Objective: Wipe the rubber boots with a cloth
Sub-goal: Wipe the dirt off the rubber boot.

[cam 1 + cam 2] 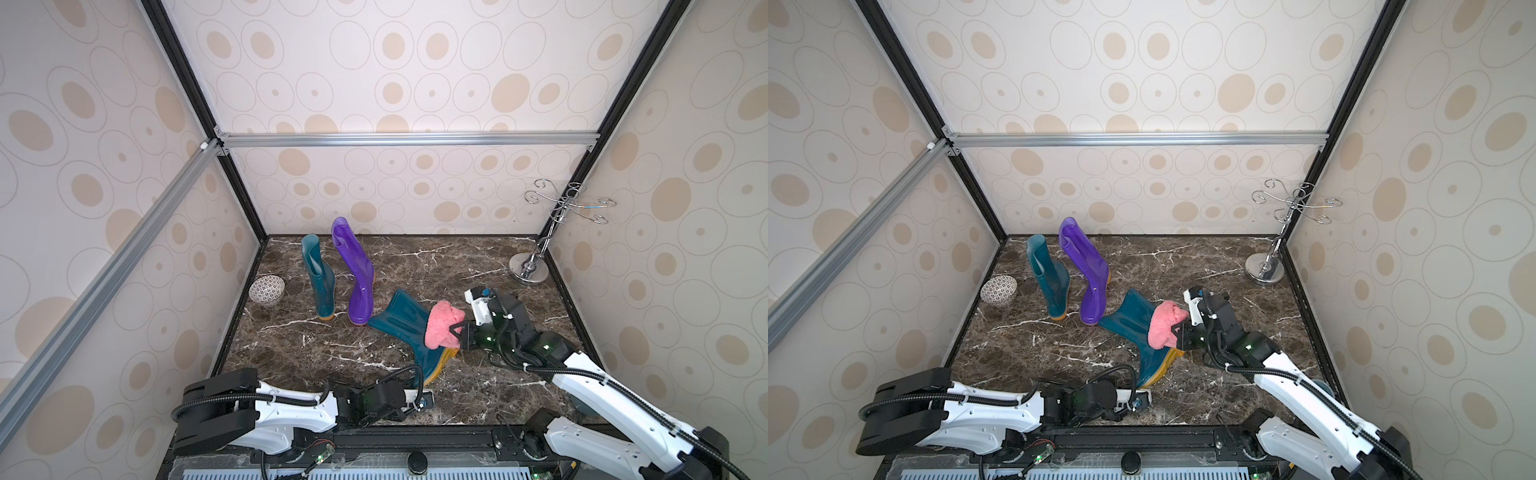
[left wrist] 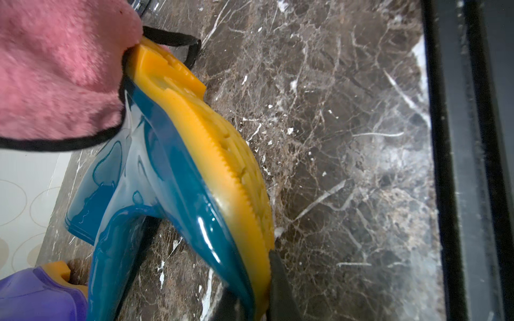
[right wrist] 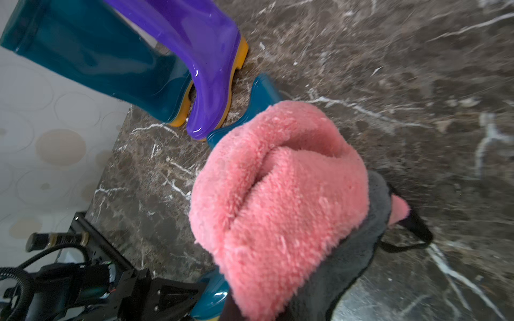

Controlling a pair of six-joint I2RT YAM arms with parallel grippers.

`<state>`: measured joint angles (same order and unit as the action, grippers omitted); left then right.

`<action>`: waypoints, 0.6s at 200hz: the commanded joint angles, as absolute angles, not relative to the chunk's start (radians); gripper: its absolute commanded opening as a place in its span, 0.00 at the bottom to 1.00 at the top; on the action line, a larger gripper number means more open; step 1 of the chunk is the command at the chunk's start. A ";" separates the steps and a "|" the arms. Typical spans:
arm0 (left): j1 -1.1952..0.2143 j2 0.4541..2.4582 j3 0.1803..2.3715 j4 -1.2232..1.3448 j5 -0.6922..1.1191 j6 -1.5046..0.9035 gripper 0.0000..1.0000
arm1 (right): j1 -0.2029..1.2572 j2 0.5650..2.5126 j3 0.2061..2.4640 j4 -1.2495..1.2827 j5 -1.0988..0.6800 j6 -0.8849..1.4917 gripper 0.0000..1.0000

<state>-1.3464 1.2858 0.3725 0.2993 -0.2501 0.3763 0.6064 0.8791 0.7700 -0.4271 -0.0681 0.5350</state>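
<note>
One dark teal rubber boot lies on its side on the marble floor, yellow sole turned toward the right wall. My left gripper is shut on its toe, a dark finger pressed against the sole. The pink cloth is bunched over the boot's ankle and heel, and my right gripper is shut on it, its fingers buried in the pile. Another teal boot and a purple boot stand upright at the back left.
A patterned bowl rests by the left wall. A chrome hook stand occupies the back right corner. Papered walls close three sides, and a black rail runs along the front edge.
</note>
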 commanded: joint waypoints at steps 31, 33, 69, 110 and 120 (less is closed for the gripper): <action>-1.374 1.309 0.400 0.355 -0.142 0.420 0.00 | 0.607 0.898 0.885 -0.433 -0.056 0.580 0.00; -1.375 1.310 0.401 0.358 -0.136 0.421 0.00 | 0.607 0.905 0.892 -0.433 -0.065 0.581 0.00; -1.392 1.320 0.406 0.417 -0.071 0.440 0.00 | 0.607 0.984 1.001 -0.510 -0.083 0.601 0.00; -1.396 1.354 0.424 0.446 -0.031 0.468 0.00 | 0.607 0.969 0.956 -0.468 -0.063 0.609 0.00; -1.399 1.375 0.441 0.440 -0.020 0.479 0.00 | 0.608 0.973 0.952 -0.472 -0.076 0.617 0.00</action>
<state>-1.3766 1.3403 0.3805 0.3805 -0.0982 0.4095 0.6060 0.9855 0.9676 -0.4667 -0.0761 0.5823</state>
